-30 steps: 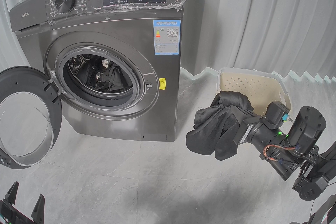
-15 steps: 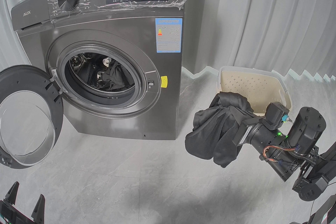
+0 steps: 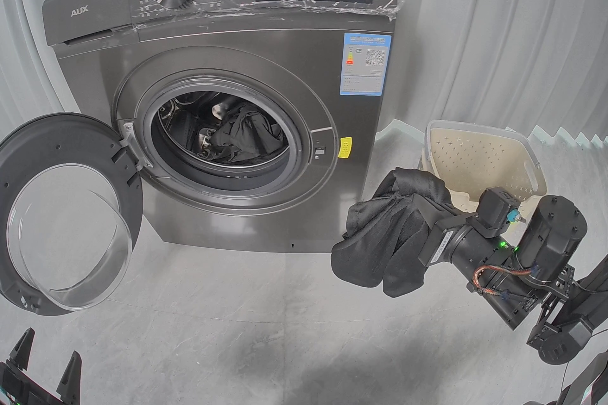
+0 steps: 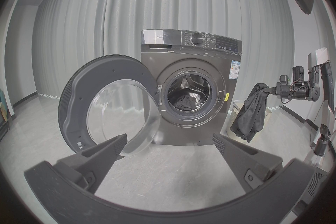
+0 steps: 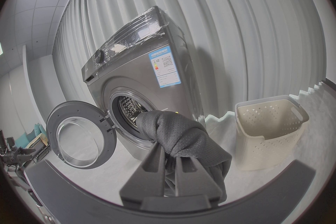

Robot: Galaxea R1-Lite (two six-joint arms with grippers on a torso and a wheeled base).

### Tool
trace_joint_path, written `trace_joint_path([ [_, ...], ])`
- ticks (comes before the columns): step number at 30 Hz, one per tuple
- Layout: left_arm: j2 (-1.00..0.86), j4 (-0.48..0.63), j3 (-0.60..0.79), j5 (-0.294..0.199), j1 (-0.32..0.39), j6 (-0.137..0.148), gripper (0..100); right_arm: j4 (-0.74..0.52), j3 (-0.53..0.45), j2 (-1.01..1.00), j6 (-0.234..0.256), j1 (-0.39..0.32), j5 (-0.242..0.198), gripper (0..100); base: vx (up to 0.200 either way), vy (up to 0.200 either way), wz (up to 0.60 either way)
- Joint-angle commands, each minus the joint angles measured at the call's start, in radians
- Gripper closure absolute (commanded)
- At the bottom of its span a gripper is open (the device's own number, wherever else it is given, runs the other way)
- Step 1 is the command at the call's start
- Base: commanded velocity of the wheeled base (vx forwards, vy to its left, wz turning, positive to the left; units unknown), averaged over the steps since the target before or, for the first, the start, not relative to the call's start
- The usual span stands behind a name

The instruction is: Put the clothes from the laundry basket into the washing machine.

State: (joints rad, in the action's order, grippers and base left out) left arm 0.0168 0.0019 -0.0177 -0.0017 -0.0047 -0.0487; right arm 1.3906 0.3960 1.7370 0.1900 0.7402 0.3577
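The right gripper [image 5: 170, 155] is closed on a black, soft fabric garment [image 3: 389, 235]. The garment is off the floor and hangs down in long folds, so its long axis is about vertical. It is between the grey metal front-loading washing machine [image 3: 253, 45] and the cream perforated plastic laundry basket [image 3: 481, 156], which stands on the floor on the right, just beyond the arm.

The relation that matters: the round opening of the drum [image 3: 221, 131] lies to the left of the gripper and farther away, well apart from the garment. Some dark clothes [image 3: 244, 134] already lie inside it. The round door with a clear window [image 3: 38, 140] is swung fully open to the left, so I judge the way from the right side is free.

The right forearm is about level and points left, toward the machine. The left gripper [image 4: 169, 137] is low and near, on the left, facing the door, with its jaws wide apart and nothing between them. Only the right arm carries cloth, so I think the next move belongs to it.
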Motion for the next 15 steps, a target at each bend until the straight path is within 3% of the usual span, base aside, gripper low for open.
trace_joint_path([
  [1, -0.017, 0.000, 0.015, 0.000, 0.000, 0.000, 0, 0.002, 0.000, 0.003, 0.000, 0.004, 0.000, 100, 0.000, 0.000, 0.00],
  [6, -0.017, 0.001, 0.015, 0.000, 0.000, 0.000, 0, 0.001, 0.000, 0.012, 0.008, 0.007, 0.000, 100, 0.000, 0.000, 0.00],
  [15, -0.017, 0.000, 0.015, 0.000, 0.000, 0.001, 0, 0.001, 0.000, 0.012, 0.009, 0.007, 0.000, 100, -0.200, 0.000, 0.00],
])
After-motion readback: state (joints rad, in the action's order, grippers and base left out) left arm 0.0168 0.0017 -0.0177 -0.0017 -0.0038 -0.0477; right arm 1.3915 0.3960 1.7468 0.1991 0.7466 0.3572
